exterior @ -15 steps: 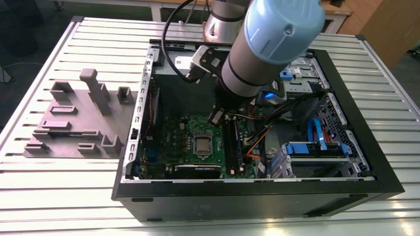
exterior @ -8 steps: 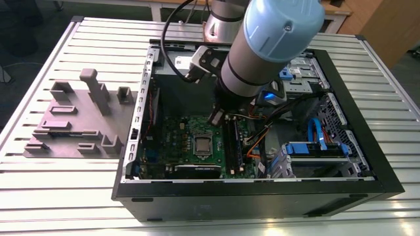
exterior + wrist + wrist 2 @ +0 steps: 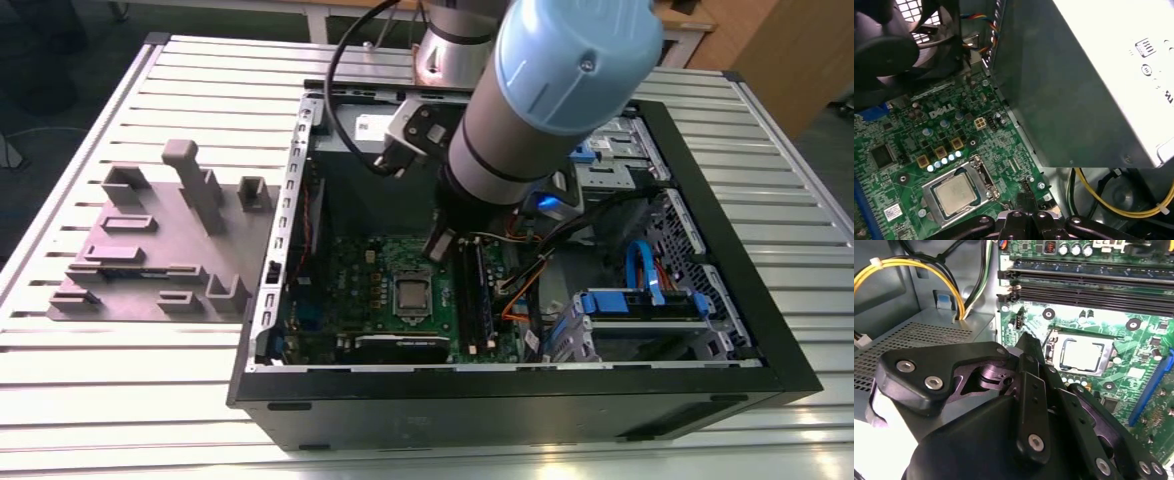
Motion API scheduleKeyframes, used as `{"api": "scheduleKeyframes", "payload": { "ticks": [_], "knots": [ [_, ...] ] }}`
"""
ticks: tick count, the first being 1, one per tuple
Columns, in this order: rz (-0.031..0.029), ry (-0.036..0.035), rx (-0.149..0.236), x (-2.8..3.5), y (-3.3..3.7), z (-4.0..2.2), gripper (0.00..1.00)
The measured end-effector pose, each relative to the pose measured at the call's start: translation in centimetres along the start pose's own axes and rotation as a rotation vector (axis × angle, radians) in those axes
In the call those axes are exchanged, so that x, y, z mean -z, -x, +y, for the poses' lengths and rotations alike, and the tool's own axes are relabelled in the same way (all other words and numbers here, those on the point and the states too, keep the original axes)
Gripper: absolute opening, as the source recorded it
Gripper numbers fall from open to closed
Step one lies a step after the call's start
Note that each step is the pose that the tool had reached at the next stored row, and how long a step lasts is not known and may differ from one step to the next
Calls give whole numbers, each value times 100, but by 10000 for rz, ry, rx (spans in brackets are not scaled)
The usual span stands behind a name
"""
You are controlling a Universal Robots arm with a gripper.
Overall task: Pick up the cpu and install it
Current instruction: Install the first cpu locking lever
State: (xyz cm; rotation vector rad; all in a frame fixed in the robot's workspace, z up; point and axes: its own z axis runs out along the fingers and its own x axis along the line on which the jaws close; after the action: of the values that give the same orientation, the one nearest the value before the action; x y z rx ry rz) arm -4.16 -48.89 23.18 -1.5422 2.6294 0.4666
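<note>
Gripper (image 3: 1027, 343) pressed together, empty, tip near cpu (image 3: 1082, 354) on board (image 3: 1149, 310); sideways slip cd gouge board or nudge cpu.

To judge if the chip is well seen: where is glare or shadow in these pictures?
Second wrist view: chip glares white, hand dark in front. First wrist view: chip evenly lit, grey box's label washed out. Exterior view: case interior in shadow.

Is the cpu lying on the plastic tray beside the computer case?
No: in the first wrist view the cpu lies in the socket on the green motherboard.
</note>
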Motion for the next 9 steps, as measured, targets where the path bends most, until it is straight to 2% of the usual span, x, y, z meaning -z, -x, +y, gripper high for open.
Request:
{"api": "scheduleKeyframes", "payload": {
  "ticks": [9],
  "knots": [
    [6,7,31,19,-70,-30,10]
  ]
}}
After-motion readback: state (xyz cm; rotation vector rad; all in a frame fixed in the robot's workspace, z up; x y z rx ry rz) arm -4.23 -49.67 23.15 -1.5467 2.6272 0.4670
